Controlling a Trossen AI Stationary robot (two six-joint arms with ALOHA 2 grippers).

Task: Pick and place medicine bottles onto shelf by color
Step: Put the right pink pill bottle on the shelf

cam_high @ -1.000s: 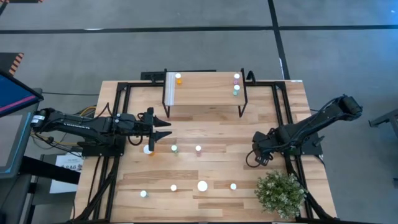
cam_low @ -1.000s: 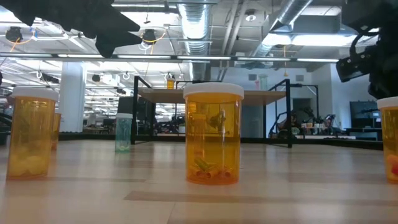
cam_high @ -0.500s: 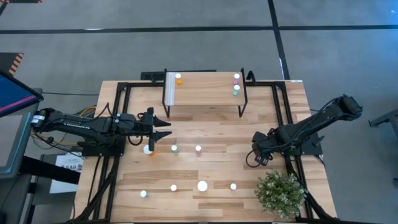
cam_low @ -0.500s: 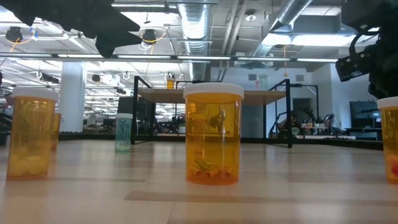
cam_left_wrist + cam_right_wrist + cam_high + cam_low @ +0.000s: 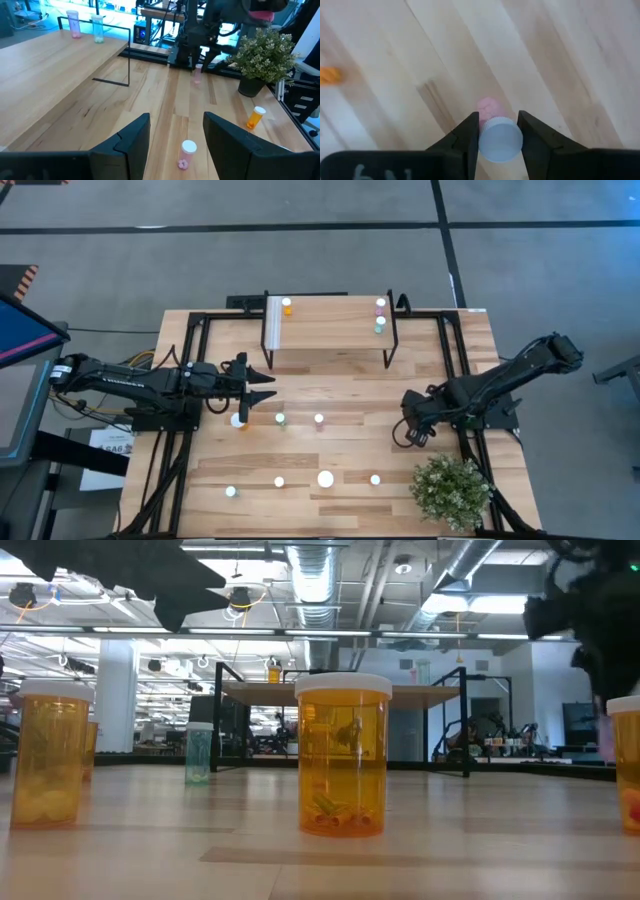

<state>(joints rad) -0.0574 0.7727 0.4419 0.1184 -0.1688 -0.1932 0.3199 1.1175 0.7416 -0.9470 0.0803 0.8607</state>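
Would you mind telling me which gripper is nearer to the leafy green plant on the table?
The right gripper. It sits just beside the plant, toward the shelf side, closed on a pink bottle. The left gripper is across the table, far from it.

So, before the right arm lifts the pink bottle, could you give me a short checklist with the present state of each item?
1. Right gripper closed on pink bottle: ok.
2. Fingers grip near the white cap: ok.
3. Pink bottle off the table: cannot tell.
4. Pink spot on shelf, beside the pink bottle there: ok.
5. Left gripper away from the path: ok.
6. Plant clear of right arm: ok.
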